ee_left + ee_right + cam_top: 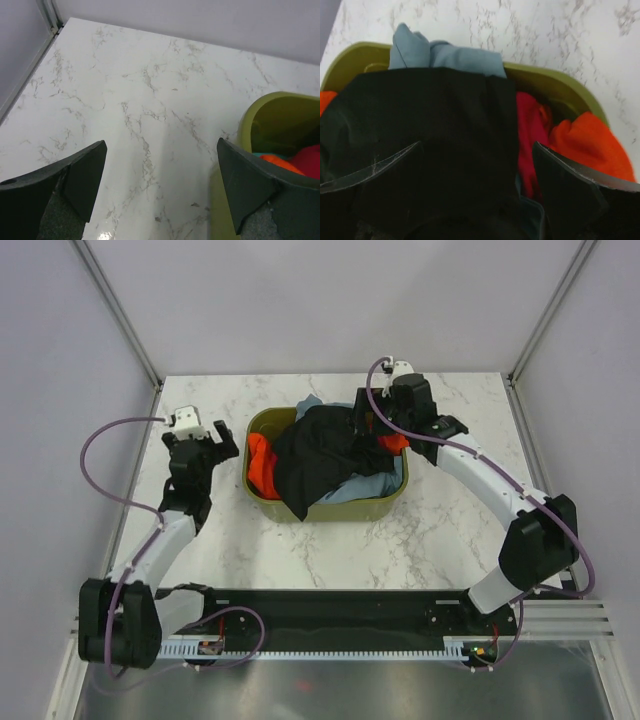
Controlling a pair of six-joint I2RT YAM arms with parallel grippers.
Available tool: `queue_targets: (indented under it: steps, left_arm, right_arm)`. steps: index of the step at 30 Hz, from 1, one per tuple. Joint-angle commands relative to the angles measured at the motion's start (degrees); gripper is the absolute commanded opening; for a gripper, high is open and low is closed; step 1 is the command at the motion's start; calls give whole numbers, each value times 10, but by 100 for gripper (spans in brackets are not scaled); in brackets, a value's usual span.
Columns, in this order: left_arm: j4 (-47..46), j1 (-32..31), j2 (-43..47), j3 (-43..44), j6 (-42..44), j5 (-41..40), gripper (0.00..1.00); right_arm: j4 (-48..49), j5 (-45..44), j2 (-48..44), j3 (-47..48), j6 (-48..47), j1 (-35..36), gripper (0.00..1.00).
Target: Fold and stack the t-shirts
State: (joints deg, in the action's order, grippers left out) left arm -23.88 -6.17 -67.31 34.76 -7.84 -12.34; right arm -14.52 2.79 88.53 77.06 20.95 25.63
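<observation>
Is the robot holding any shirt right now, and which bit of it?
Nothing is held. The right gripper is open above the black t-shirt in the basket; the left gripper is open over the table.

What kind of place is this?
Probably a robot test cell, not a home: left arm and right arm mounted at a marble-patterned table, bare grey walls, an olive-green basket of t-shirts.

Overhead plus wrist close-ups (shared basket [345, 510])
</observation>
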Motion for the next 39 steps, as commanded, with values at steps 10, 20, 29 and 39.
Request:
queue_targets:
  steps: [10,20,29,39]
  left_arm:
    - [188,-2,135,-49,-253,-54,100]
    - [212,-2,167,-51,-254,-29,95]
    - [225,-2,186,-51,-247,-21,83]
    - [269,-2,213,-1,-242,-8,63]
  right_arm:
    - [-31,-45,-3,56,11,80,96]
    - [-46,-41,-35,45,21,112,97]
    - [-43,-58,-25,25,28,150,17]
    - [-137,-275,-50,301,-72,145,0]
